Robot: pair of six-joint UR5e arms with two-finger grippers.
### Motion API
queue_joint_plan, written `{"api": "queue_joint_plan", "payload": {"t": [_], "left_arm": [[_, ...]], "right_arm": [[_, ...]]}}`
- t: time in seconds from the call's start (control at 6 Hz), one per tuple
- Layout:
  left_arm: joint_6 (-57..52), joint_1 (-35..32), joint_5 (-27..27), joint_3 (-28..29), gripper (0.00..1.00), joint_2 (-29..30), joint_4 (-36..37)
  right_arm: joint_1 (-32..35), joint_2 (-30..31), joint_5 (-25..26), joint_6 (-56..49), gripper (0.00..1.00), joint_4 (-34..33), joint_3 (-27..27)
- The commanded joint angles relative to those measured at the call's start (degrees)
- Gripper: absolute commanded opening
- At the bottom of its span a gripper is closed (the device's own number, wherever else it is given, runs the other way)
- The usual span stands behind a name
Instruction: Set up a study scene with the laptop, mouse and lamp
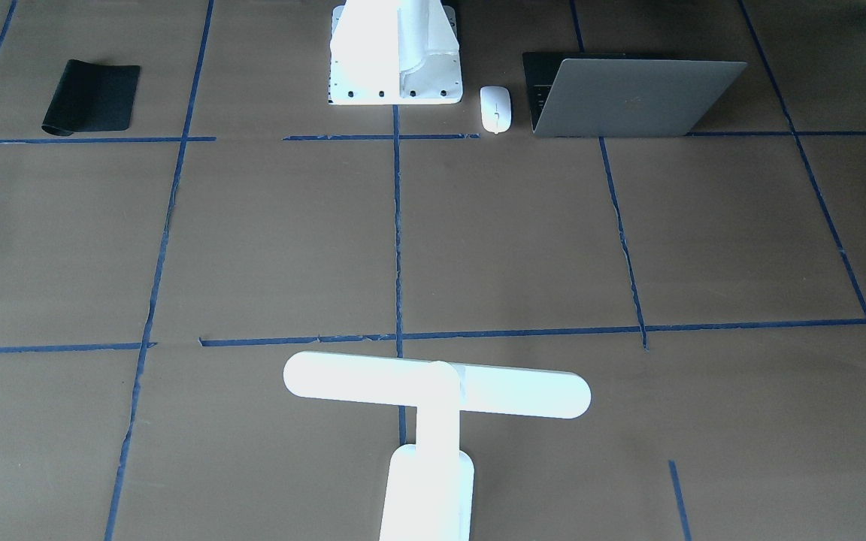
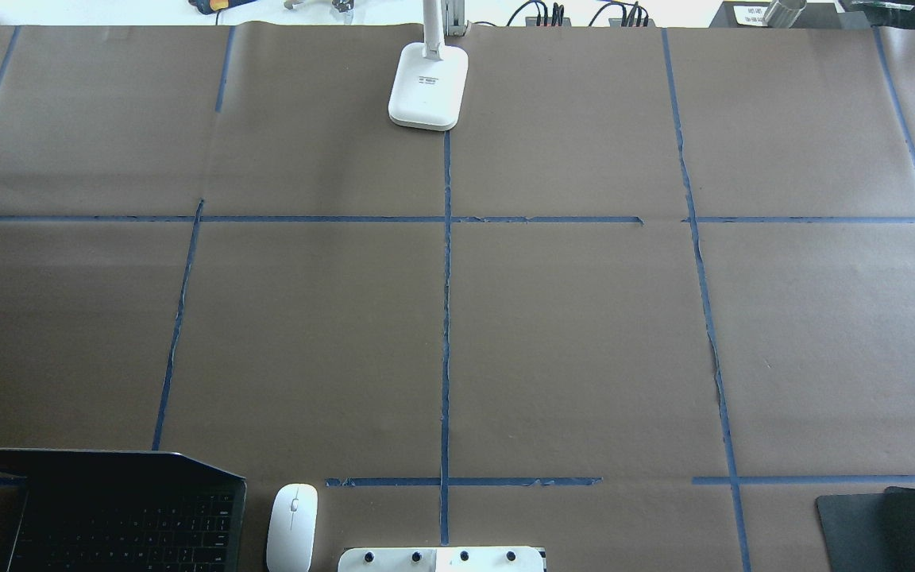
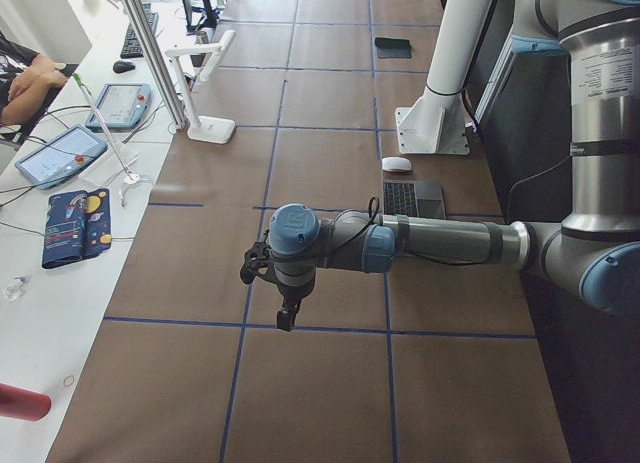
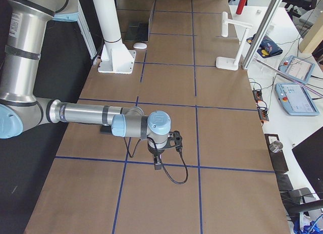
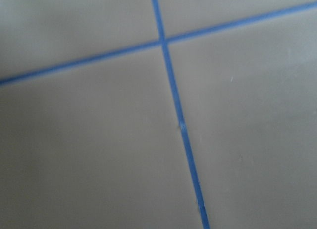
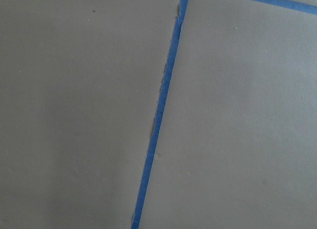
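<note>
Lamp (image 1: 437,391) stands at your edge of the brown paper (image 2: 584,334) gridded with blue tape (image 2: 446,318); open laptop (image 1: 628,98) and mouse (image 1: 495,109) sit beside the pedestal (image 1: 395,68). Lamp's base label (image 2: 428,79) is unreadable. You can't tell whether left gripper (image 3: 287,318) or right gripper (image 4: 158,165) is parted or clamped.

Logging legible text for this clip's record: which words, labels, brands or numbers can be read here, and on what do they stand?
Nothing can be read well enough to quote.
Label on the base of the lamp: grey print, too small to read.
Keys of the laptop: lettering too small to read.
The white card past the table's far edge: blurred.
Screens of the tablets on the side bench: too small to read.
</note>
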State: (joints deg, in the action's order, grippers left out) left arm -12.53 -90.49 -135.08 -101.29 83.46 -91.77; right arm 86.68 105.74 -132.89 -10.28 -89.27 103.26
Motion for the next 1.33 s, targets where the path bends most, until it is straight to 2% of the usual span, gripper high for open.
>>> {"api": "queue_joint_plan", "payload": {"t": [0.0, 0.17, 0.33, 0.5, 0.67, 1.0, 1.17], "left_arm": [[-0.47, 0.05, -0.71, -0.66, 1.00, 1.53, -1.21], [-0.57, 1.10, -1.24, -2.67, 1.00, 0.66, -6.87], [0.13, 5.89, -5.59, -2.77, 1.00, -1.70, -14.59], [-0.12, 10.12, -6.85, -5.73, 1.00, -1.81, -17.53], [0.05, 13.21, -7.04, -12.29, 1.00, -2.07, -17.82], [3.80, 18.13, -9.84, -17.78, 1.00, -2.34, -18.00], [3.04, 24.95, -9.16, -22.42, 1.00, -4.60, -19.66]], "right_arm": [[-0.02, -0.01, 0.00, -0.09, 1.00, -0.02, -0.07], [-0.02, -0.01, 0.00, -0.09, 1.00, -0.02, -0.16], [-0.02, -0.01, 0.00, -0.09, 1.00, -0.02, -0.16], [-0.02, -0.01, 0.00, -0.09, 1.00, -0.02, -0.07], [-0.02, -0.01, 0.00, 0.00, 1.00, -0.02, -0.07], [-0.02, 0.08, 0.00, -0.09, 1.00, -0.02, -0.07], [0.06, 0.17, 0.00, -0.17, 1.00, -0.02, -0.07]]}}
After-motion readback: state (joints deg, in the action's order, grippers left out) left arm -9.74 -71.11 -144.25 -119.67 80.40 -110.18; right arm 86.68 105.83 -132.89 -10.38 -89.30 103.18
